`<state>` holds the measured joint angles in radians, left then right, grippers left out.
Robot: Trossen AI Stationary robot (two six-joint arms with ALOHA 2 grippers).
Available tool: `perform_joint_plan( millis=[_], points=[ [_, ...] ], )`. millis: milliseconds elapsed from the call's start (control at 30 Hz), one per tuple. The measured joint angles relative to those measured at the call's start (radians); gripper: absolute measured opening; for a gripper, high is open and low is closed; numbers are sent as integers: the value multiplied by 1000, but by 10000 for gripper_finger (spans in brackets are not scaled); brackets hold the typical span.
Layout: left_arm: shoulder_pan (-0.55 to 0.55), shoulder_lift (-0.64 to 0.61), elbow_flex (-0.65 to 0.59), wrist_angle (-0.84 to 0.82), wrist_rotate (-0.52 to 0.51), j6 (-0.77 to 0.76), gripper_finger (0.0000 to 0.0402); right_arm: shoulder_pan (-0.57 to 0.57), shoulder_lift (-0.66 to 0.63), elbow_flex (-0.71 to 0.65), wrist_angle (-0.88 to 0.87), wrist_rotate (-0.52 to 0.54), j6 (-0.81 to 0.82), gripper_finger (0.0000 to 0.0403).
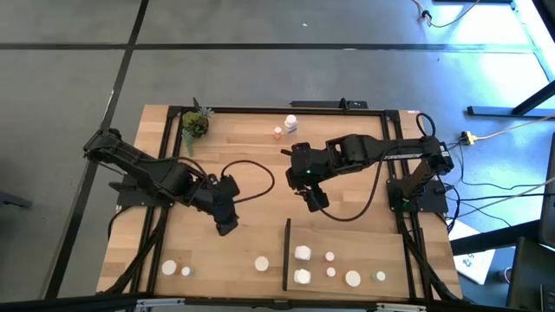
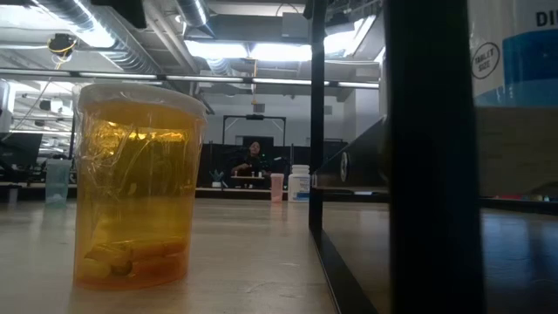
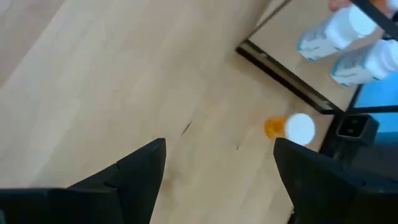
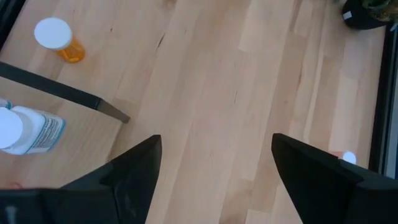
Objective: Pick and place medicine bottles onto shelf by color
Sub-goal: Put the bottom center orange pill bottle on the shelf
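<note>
Amber bottle (image 1: pixel 262 263) upright, near shelf strip (image 1: pixel 286 254) — nearest left pincer (image 1: pixel 226 227), released and empty; right pincer (image 1: pixel 315 201) likewise released.

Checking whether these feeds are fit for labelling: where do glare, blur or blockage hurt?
High view: bright glare on the floor at top right. Low view: an orange bottle fills the near left, a dark upright blocks the right, ceiling lights glare. Left wrist view: white bottles look smeared.

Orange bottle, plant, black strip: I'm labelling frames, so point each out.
Orange bottle (image 4: pixel 57 38): right wrist view, white cap.
Plant (image 1: pixel 195 126): high view, leaves.
Black strip (image 1: pixel 286 254): high view, mid-length.
</note>
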<state>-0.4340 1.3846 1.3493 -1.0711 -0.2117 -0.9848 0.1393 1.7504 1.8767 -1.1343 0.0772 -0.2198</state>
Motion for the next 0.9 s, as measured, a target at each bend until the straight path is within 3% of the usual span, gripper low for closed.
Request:
perform_joint_plan(
  millis=[300,500,767,900],
  points=[
    [-95,1,-75,133,-25,0,292,0,-5,1,-15,0,-9,306],
    [-205,1,-83,285,-120,3,292,7,-60,38,-50,0,89,306],
    [-314,55,-84,432,-219,193,292,83,-128,39,-36,-1,165,306],
    [-329,109,-84,470,-226,206,292,133,-130,39,-34,-1,169,306]
  ],
)
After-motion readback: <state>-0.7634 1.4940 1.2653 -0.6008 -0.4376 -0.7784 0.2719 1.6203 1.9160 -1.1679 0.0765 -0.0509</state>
